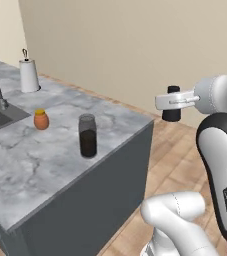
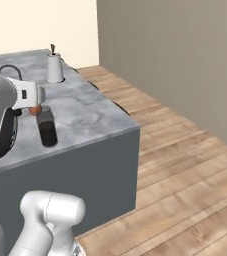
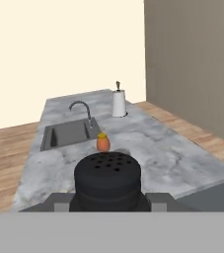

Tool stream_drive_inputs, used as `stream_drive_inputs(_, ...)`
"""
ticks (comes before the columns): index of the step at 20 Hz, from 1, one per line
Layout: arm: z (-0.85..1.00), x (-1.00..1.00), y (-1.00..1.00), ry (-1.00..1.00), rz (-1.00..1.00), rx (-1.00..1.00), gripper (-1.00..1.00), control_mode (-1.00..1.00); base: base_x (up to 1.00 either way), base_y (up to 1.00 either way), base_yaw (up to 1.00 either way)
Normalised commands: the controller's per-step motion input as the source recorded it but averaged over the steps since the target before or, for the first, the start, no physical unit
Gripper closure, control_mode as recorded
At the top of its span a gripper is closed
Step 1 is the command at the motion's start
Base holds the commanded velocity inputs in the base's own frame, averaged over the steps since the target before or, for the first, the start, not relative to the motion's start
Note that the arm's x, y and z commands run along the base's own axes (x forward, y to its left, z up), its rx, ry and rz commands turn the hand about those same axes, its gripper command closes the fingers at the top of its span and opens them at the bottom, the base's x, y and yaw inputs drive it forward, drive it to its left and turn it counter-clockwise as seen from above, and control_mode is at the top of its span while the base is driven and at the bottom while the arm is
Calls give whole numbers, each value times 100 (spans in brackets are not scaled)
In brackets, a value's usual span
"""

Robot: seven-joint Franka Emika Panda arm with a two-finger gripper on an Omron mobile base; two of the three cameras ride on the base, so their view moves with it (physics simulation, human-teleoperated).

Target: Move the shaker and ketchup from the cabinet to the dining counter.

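Observation:
My gripper (image 1: 173,102) is shut on the shaker (image 1: 172,111), a small black cylinder, and holds it upright in the air just beyond the right end of the dining counter (image 1: 35,160), above the wooden floor. In the hand view the shaker's perforated top (image 3: 107,173) sits between the two fingertips (image 3: 60,201), with the marble dining counter (image 3: 158,153) stretching away beyond it. The ketchup and the cabinet are out of view.
On the counter stand an orange jar with a yellow lid (image 1: 41,120), a dark glass jar (image 1: 88,136) near the front edge, and a white paper towel roll (image 1: 29,75) at the far end. A sink (image 3: 66,134) with a curved faucet (image 3: 81,106) lies left.

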Motion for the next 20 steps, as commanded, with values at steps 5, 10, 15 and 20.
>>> stream_drive_inputs(5, 0, 0, 0, 0, 0, 0, 100, 100, 31, -47, 29)
stream_drive_inputs(10, 0, 0, 0, 0, 0, 0, 100, 100, 33, -49, 24)
stream_drive_inputs(15, 0, 0, 0, 0, 0, 0, 100, 100, 39, -49, 21)
stream_drive_inputs(20, 0, 0, 0, 0, 0, 0, 100, 100, 41, -48, 21)
